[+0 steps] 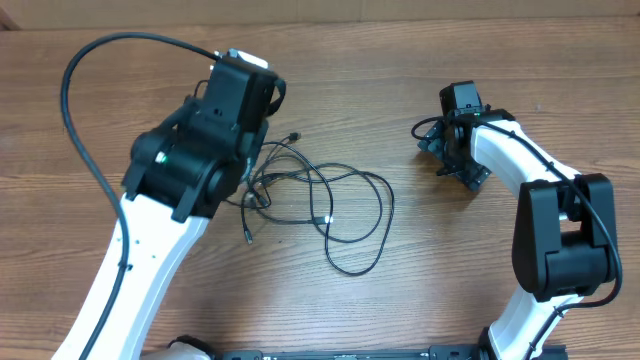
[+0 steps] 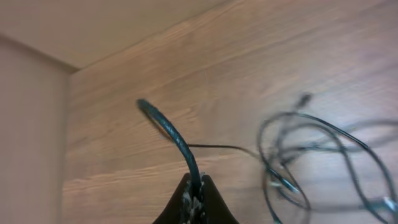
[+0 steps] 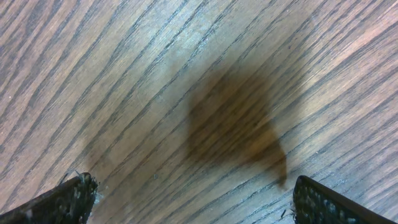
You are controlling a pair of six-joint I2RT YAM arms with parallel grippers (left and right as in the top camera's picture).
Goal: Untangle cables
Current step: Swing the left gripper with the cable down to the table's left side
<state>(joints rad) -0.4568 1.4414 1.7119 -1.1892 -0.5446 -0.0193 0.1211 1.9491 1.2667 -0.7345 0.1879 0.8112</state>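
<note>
Left jaws clamp one strand of the tangled cables [image 1: 319, 217], the heap beside them on the surface [image 1: 420, 70]; right jaws gape, well apart

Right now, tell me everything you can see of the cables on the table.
The cables are thin black cords with small plug ends, tangled in loose overlapping loops and lying on the wooden table near its middle. One strand curves up out of the shut left gripper, which pinches it. Nothing else touches them.

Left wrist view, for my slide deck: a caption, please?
The left hand pinches one cable, the tangled cables lying beside it on the wooden table.
</note>
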